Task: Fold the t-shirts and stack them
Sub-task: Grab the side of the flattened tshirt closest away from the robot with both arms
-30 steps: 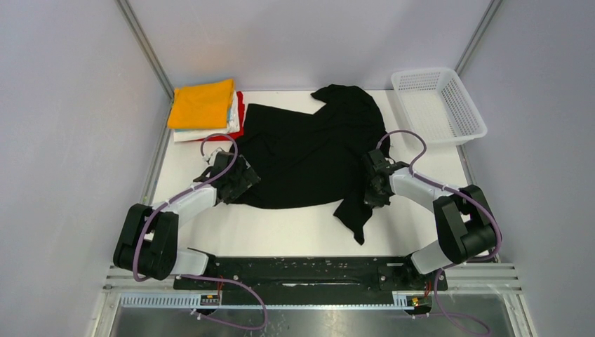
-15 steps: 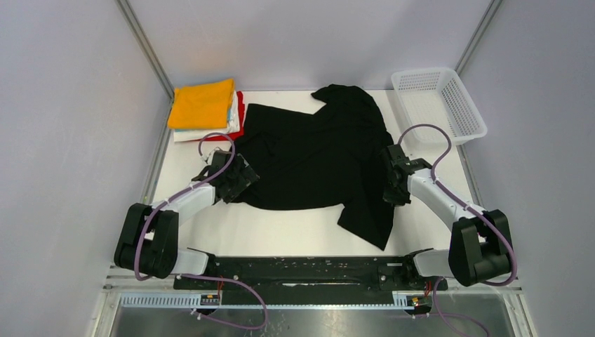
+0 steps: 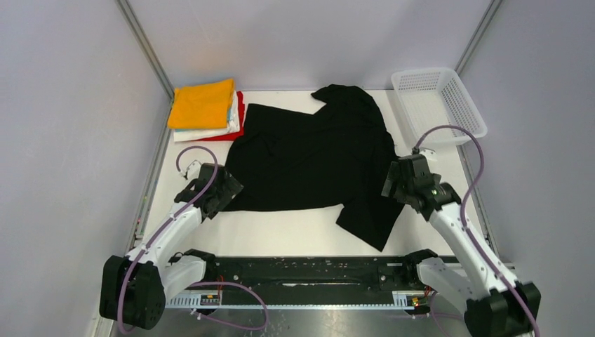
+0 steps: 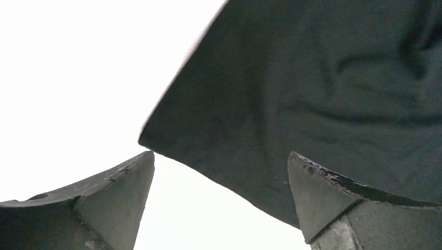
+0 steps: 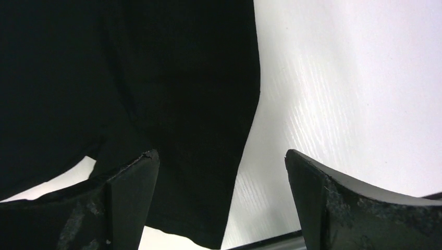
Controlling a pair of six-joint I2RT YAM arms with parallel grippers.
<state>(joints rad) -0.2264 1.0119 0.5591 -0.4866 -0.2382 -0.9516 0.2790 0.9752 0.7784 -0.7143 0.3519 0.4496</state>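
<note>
Now the black t-shirt [image 3: 316, 158] lies spread over the middle of the surface [image 3: 281, 228], beside the folded stack [image 3: 203, 105] at the far-left corner. Both tools hang wide open and empty: left tool [image 4: 220, 153] over the shirt's near-left corner, right tool [image 5: 221, 151] over its right hem. Smoothing the bunched far edge before folding would likely help. A second ago the right tool pinched that hem; both arms have since drawn back.
</note>
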